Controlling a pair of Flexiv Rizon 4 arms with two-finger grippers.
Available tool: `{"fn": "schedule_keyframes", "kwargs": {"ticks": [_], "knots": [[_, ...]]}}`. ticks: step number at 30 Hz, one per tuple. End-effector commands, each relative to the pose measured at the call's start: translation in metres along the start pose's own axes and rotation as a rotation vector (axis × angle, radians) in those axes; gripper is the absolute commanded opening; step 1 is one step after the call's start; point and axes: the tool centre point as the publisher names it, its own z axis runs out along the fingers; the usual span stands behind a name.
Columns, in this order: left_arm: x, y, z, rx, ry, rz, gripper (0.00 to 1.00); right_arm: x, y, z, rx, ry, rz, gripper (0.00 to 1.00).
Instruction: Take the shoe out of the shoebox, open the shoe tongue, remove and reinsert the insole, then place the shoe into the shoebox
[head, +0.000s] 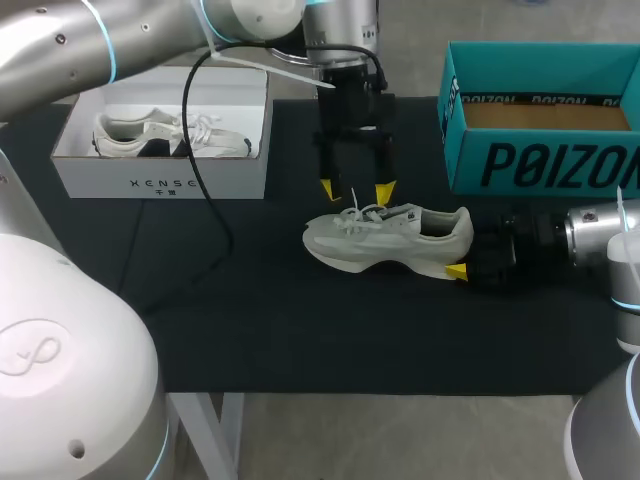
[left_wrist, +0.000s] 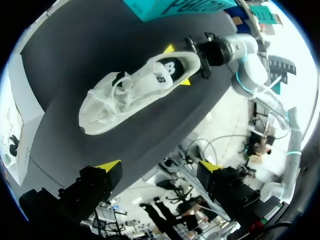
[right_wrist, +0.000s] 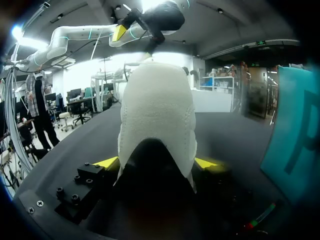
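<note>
Head view: shoe (head: 385, 240) is being stood on its sole on the black mat (head: 250, 320) mid worktop, outside both boxes, toe toward the white shoebox (head: 160, 182), heel toward the teal shoebox (head: 540, 160). Heel is being clamped from two sides by the right fingers (head: 456, 271), brought in low from the right, probably so the shoe is being steadied for work on the tongue. Left fingers (head: 328, 188) are being held wide apart, pointed down above the laces, apart from them, nothing gripped; judged as being lined up on the tongue. In the left wrist view the insole is being shown inside the shoe, so removal is judged not yet done. Teal shoebox is being left open, nothing seen inside, likely as the return spot. Second shoe (head: 170, 135) is being left lying in the white shoebox, clear of both arms
</note>
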Motion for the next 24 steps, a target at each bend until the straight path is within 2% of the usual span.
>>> {"fn": "schedule_keyframes", "kwargs": {"ticks": [1, 8, 11, 14, 19, 24], "knots": [[-0.001, -0.002, -0.001, -0.005, -0.001, 0.001, 1.0, -0.001, -0.002, 0.004, 0.003, -0.002, 0.001, 0.0], [-0.001, -0.002, -0.001, -0.005, -0.001, 0.001, 1.0, -0.001, -0.002, 0.004, 0.003, -0.002, 0.001, 0.0], [0.0, -0.006, -0.013, -0.1, -0.273, -0.157, 1.0, -0.001, -0.002, 0.004, 0.003, -0.002, 0.001, 0.0], [0.006, -0.008, -0.023, -0.153, -0.444, -0.271, 1.0, -0.001, -0.002, 0.004, 0.003, -0.002, 0.001, 0.0], [0.016, -0.011, -0.031, -0.163, -0.607, -0.434, 1.0, -0.001, -0.002, 0.004, 0.003, -0.002, 0.001, 0.0], [0.017, -0.011, -0.023, -0.164, -0.672, -0.559, 1.0, -0.001, -0.002, 0.004, 0.003, -0.002, 0.001, 0.0]]}}
